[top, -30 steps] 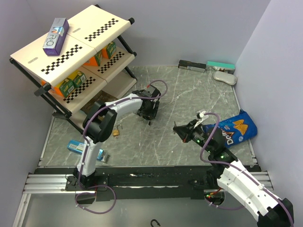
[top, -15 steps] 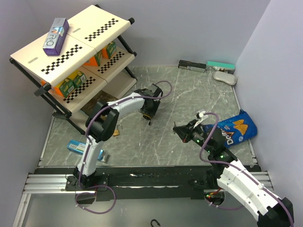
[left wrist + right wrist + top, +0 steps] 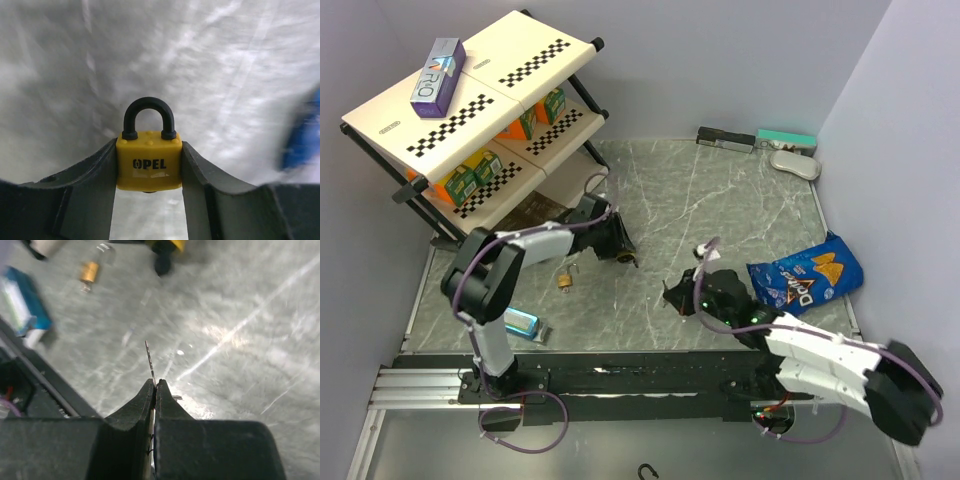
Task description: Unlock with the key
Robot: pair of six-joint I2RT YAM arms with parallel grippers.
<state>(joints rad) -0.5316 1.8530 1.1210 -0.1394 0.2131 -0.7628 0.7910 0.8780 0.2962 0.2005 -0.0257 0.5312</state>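
Observation:
A yellow padlock [image 3: 149,160] marked OPEL, with a black shackle [image 3: 148,107], sits between the fingers of my left gripper [image 3: 149,150], which is shut on its sides. The shackle points away from the wrist. From above, the left gripper [image 3: 620,250] is left of the table's middle. My right gripper [image 3: 155,385] is shut on the key [image 3: 150,360], whose thin blade sticks out edge-on past the fingertips. In the right wrist view the padlock [image 3: 167,245] shows far ahead at the top edge. From above, the right gripper [image 3: 672,295] is a short way right of the left one.
A small brass padlock [image 3: 565,282] lies on the marble table below the left gripper. A blue box [image 3: 520,322] lies near the front left. A Doritos bag [image 3: 805,275] is at the right, a checkered shelf rack [image 3: 470,110] at the back left, small items [image 3: 794,163] at the back right.
The left gripper has closed on the yellow padlock and lifted it a little. The right arm, still holding the key, has swung left and lower towards the middle.

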